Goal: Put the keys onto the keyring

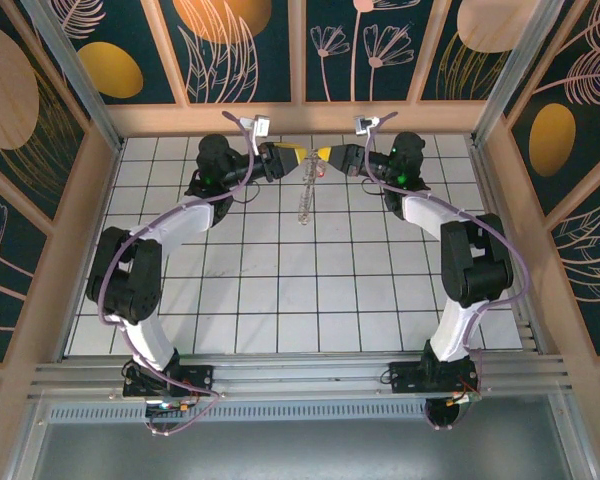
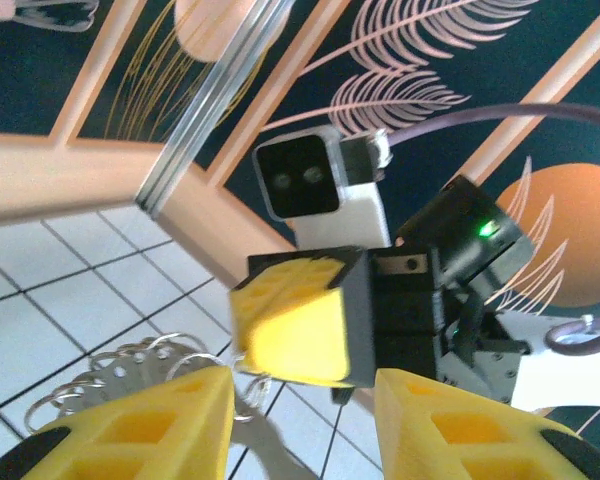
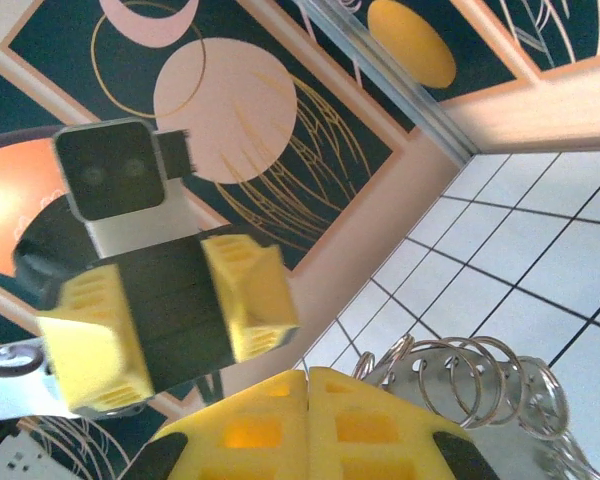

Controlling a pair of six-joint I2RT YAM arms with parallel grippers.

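Both arms stand bolted at the near edge of the tiled table [image 1: 280, 300]. The left arm [image 1: 130, 280] and the right arm [image 1: 470, 260] bow outward and reach in toward each other close to the far edge. From above, the left gripper [image 1: 294, 158] and the right gripper [image 1: 323, 158] sit almost tip to tip near the middle of that far edge, both raised off the tiles. From the spot between the tips the keyring [image 1: 304, 195] hangs as a thin pale strand, trailing toward the table's middle. I cannot tell whether its lower end touches the tiles.

At the left wrist, the left gripper [image 2: 300, 410] has its yellow fingers [image 2: 130, 430] parted, with a clear gap and nothing in it. Straight ahead is the right gripper [image 2: 290, 320], nose-on. The keyring [image 2: 140, 355] shows as a bunch of silvery loops just behind the left-hand finger, low beside the right gripper's tip.

At the right wrist, the right gripper [image 3: 310, 400] has its fingers pressed together. The keyring [image 3: 480, 375] fans out as a row of wire loops right beside the tips, so it looks pinched there, though the contact itself is hidden. Opposite, the left gripper [image 3: 170, 310] faces back with its two yellow pads [image 3: 250, 290] apart. The patterned wall [image 3: 280, 150] rises behind it.
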